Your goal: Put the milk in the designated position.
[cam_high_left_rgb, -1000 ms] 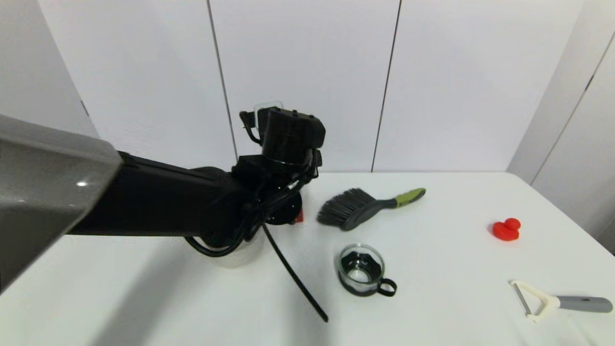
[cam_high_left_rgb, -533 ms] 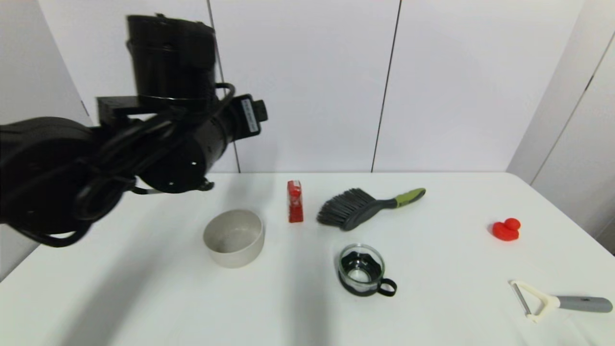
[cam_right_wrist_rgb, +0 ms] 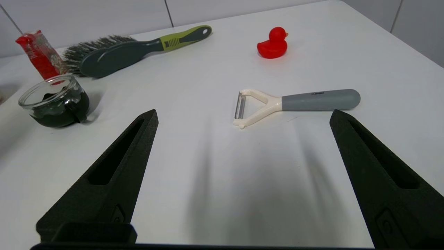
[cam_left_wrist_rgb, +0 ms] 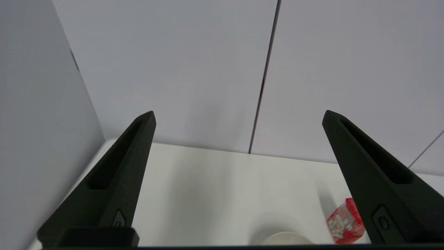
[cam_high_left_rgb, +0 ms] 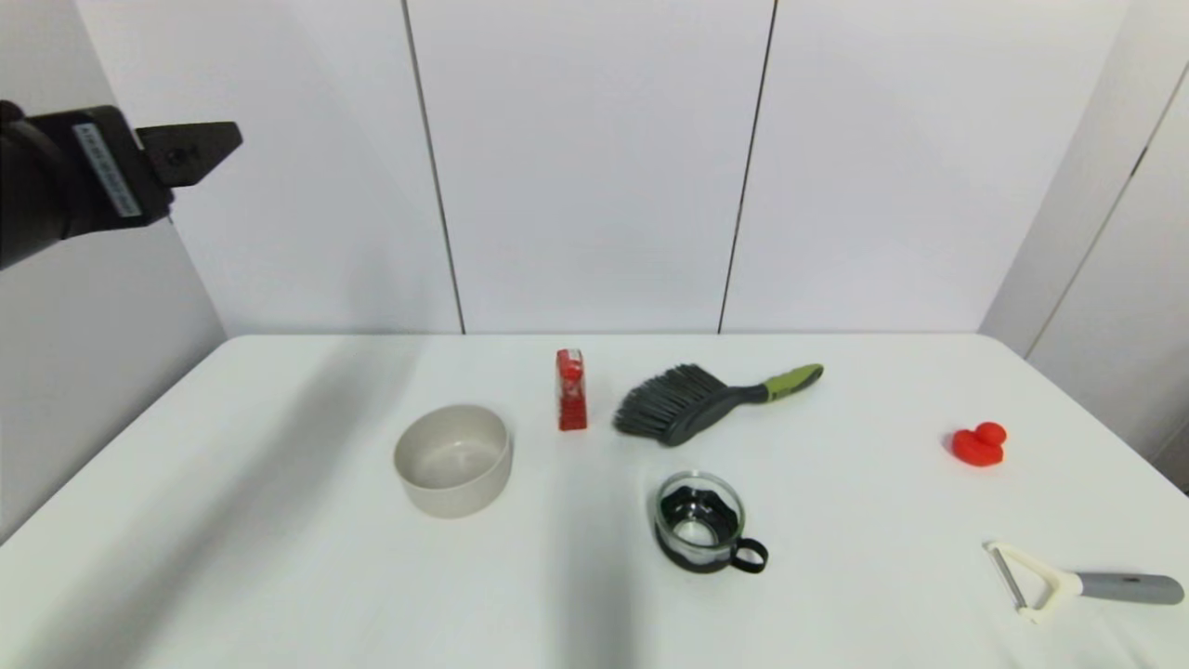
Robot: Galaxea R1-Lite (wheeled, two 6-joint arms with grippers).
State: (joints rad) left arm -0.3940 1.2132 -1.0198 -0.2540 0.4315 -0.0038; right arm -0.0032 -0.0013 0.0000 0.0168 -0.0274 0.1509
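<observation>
Red milk stands upright, print unreadable; left hand and right hand gape empty.

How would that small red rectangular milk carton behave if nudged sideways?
The small red rectangular milk carton stands upright, tall on a narrow base, so it would probably tip rather than slide. It looks light for its size. Its thin walls may dent under a hard squeeze.

head: high, facing table | wrists: left high, right low, forward | shared: milk
</observation>
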